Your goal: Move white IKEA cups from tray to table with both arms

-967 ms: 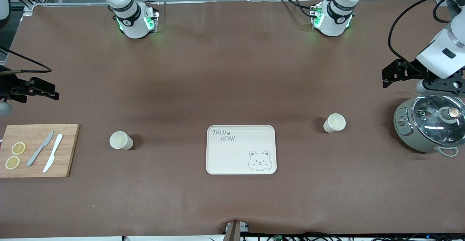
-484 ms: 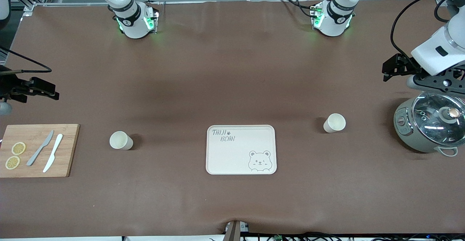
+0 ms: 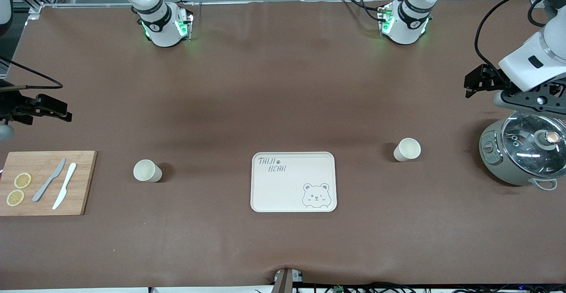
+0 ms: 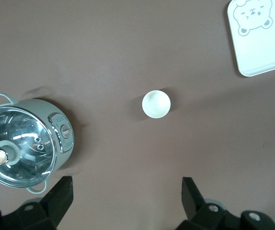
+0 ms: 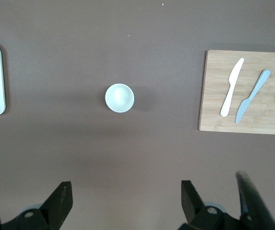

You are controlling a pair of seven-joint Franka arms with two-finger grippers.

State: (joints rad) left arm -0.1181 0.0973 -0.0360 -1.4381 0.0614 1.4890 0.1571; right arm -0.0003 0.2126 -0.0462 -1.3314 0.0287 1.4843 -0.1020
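Cream-white cups (image 3: 147, 171) (image 3: 407, 149) flank my bear tray (image 3: 293, 182); left gripper (image 4: 123, 201), right gripper (image 5: 123, 201) gape empty (descending carelessly could topple one).

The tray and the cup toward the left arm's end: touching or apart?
Apart. The front view shows bare table between the tray and that cup.

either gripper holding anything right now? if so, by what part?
Nothing held. Left gripper and right gripper are both open and empty; both cups stand on the table, off the tray.
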